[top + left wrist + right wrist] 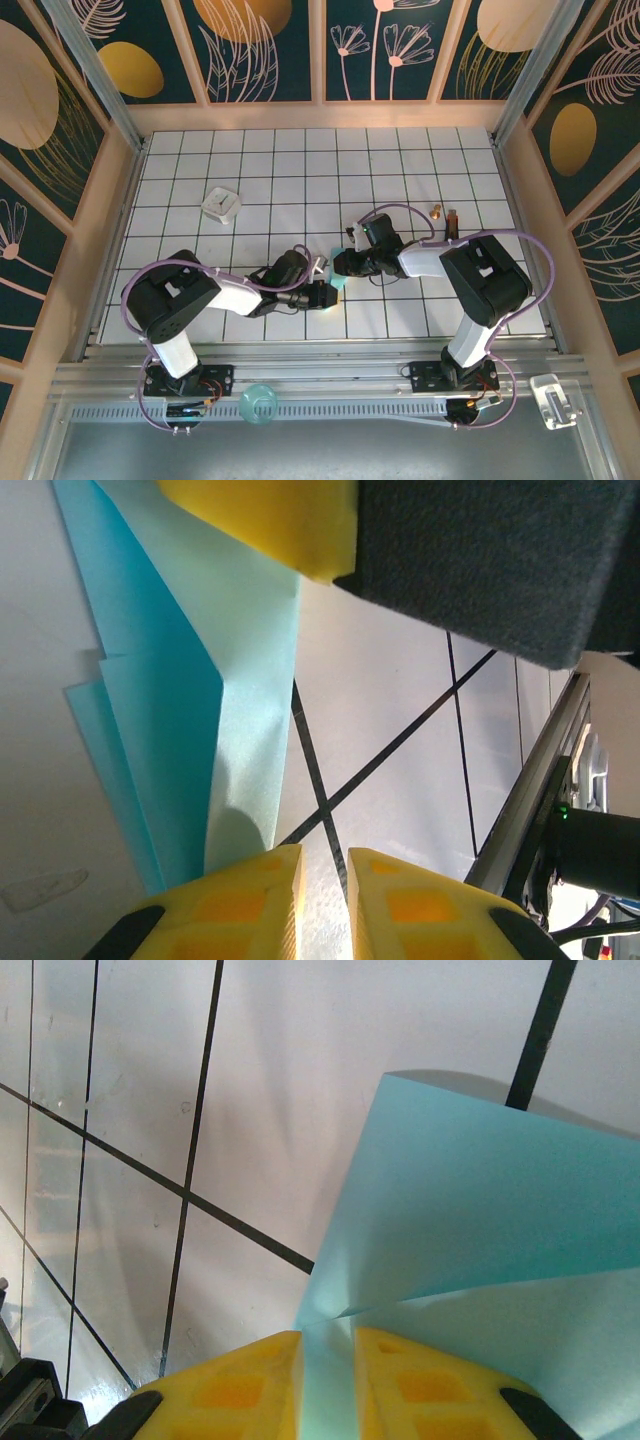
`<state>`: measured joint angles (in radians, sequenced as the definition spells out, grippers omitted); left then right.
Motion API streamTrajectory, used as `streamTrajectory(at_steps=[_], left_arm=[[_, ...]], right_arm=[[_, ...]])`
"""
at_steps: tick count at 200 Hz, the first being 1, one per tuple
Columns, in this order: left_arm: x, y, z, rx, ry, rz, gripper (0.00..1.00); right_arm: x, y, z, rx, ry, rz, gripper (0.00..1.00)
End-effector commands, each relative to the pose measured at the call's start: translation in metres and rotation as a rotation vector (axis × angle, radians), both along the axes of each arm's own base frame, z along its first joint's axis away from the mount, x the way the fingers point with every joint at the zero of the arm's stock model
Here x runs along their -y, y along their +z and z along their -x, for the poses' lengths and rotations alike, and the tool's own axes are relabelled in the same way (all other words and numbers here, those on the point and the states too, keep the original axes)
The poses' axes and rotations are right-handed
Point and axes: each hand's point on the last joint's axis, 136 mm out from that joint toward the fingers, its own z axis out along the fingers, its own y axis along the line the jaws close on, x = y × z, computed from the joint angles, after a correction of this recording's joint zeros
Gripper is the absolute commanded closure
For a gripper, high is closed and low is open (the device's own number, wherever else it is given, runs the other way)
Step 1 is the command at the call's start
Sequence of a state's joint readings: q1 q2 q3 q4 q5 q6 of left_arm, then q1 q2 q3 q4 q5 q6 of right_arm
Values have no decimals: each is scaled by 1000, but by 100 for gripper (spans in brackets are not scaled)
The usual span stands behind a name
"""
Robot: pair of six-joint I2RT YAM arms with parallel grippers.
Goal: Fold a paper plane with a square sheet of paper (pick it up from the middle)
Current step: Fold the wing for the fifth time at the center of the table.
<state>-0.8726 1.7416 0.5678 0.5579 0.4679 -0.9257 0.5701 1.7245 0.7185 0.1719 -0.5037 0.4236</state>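
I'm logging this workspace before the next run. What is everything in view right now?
light-blue paper: one, cyan, partly folded, mid-table between the grippers
white square block: one, white, far left of table
small brown items: two, brownish, far right of table
teal object: one, teal, on the near rail
clear plastic piece: one, transparent, near right corner
table: one, white, black grid
left gripper: one, yellow fingers, at the paper's edge
right gripper: one, yellow fingers, pinching the paper
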Motion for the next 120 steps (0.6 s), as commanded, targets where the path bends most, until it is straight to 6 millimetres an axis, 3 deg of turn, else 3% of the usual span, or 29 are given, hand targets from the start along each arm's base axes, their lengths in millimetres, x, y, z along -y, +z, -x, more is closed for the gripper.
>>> streamTrajectory(at_steps=[1,94,120], left_arm=[[-5,-7,24,-65,-54,-16,79],[-13,-8,41,-94,-93,-48,78],[-8,8,36,-55,-95,-21,76]], right_arm=[[25,-41,17,-100,-21,144,79],[26,-43,18,-105,-22,150,79],[26,-43,17,-104,-22,150,79]])
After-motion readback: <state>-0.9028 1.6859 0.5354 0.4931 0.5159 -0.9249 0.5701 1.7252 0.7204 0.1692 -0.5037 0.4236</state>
